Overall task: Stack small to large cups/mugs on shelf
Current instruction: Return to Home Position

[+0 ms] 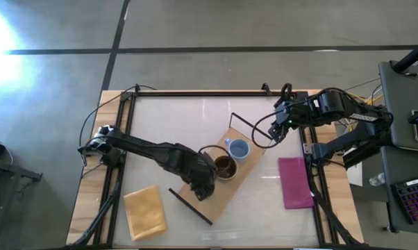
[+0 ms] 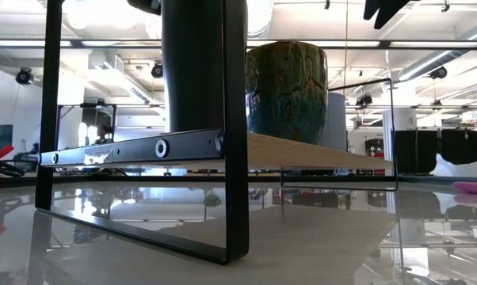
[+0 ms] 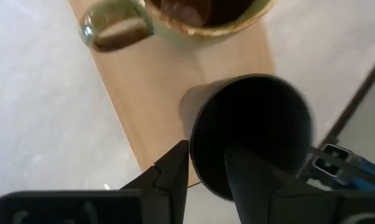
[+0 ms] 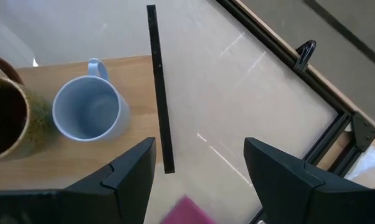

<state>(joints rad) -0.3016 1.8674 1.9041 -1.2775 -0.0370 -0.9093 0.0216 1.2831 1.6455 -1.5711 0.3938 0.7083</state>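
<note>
The small black cup [image 3: 250, 124] stands upright at the near-left end of the tan shelf board [image 1: 245, 171], and my left gripper [image 1: 205, 186] is part open at its rim. In the low view it shows as a dark cylinder [image 2: 192, 71] whose bottom reaches the board [image 2: 318, 152]. The glossy brown mug [image 1: 224, 167] stands mid-board, with the light blue mug [image 1: 237, 148] right behind it toward the far-right end. My right gripper [image 4: 200, 180] hangs open over the table beside the shelf's far-right frame, touching nothing. My left gripper straddles the black cup's rim [image 3: 197, 152] on the side nearest the wrist, with one finger [image 3: 256, 180] inside the cup and the other finger [image 3: 169, 177] outside its wall. The fingers come from above, pointing down. The cup is upright, with its bottom at the board.
Thin black frames rise at both shelf ends [image 1: 190, 206] [image 4: 159, 93]. A yellow-tan square pad [image 1: 145, 212] lies near-left on the table and a pink cloth [image 1: 294, 182] lies to the right of the shelf. A black rail [image 1: 195, 92] runs along the table's far edge.
</note>
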